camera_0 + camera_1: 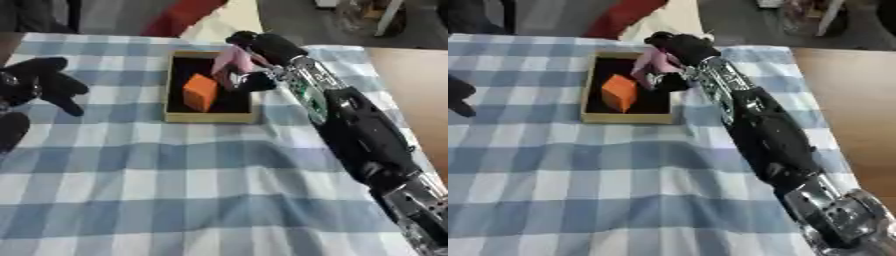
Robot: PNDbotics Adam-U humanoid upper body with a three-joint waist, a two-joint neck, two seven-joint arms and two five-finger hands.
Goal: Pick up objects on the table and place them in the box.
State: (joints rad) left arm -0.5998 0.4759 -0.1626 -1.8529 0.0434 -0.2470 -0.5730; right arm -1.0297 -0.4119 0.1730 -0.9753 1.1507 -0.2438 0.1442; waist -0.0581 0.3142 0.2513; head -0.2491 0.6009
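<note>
While your right hand (255, 50) curls round the pink block (231, 58), it hangs over the box (210, 118).
An orange block (200, 92) lies just below those fingers; your left hand (39, 80) hovers with fingers relaxed.

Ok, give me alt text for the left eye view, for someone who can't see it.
The robot's right hand holds a pink object over the far right corner of a shallow wooden box that already contains an orange block. The box sits on a blue-and-white checked tablecloth; the left hand waits at the left edge.
</note>
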